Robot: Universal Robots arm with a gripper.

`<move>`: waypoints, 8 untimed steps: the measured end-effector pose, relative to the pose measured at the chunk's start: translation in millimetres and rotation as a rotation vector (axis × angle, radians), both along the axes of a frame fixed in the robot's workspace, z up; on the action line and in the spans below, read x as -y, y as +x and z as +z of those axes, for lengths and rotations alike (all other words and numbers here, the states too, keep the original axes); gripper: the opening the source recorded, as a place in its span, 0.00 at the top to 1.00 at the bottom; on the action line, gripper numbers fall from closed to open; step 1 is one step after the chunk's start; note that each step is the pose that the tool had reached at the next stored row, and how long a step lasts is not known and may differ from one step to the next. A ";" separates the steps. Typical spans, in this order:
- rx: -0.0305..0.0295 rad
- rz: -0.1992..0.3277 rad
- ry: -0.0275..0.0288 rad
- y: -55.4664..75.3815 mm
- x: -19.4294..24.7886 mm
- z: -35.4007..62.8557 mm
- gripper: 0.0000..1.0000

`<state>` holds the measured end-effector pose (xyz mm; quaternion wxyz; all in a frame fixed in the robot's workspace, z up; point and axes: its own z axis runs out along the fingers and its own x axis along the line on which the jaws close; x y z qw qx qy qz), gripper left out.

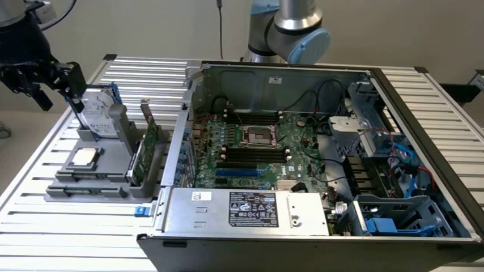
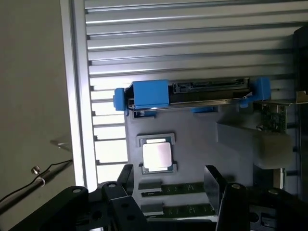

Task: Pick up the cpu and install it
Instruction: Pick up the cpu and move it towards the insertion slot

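At the exterior view's upper left we find the black gripper (image 1: 59, 93), jaws wide and empty, hanging above the small silvery square cpu (image 1: 85, 157) in its grey tray (image 1: 113, 190).

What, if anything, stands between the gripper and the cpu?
Nothing visible does. The open gripper hangs clear of the cpu, which lies uncovered in its grey holder; the upright hard drive stands beside it, not between.

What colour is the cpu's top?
Silvery-beige; the cpu shows best in the wrist view.
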<state>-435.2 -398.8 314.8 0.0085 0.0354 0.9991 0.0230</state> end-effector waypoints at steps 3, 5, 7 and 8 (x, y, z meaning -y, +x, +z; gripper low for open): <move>0.0000 0.000 0.0000 -0.5 0.0 -5.4 0.30; 0.0000 0.000 0.0000 -0.6 0.0 -9.0 0.30; 0.0001 0.000 0.0000 -0.7 0.4 -12.8 0.30; 0.0001 0.000 0.0000 -0.7 0.8 -14.6 0.30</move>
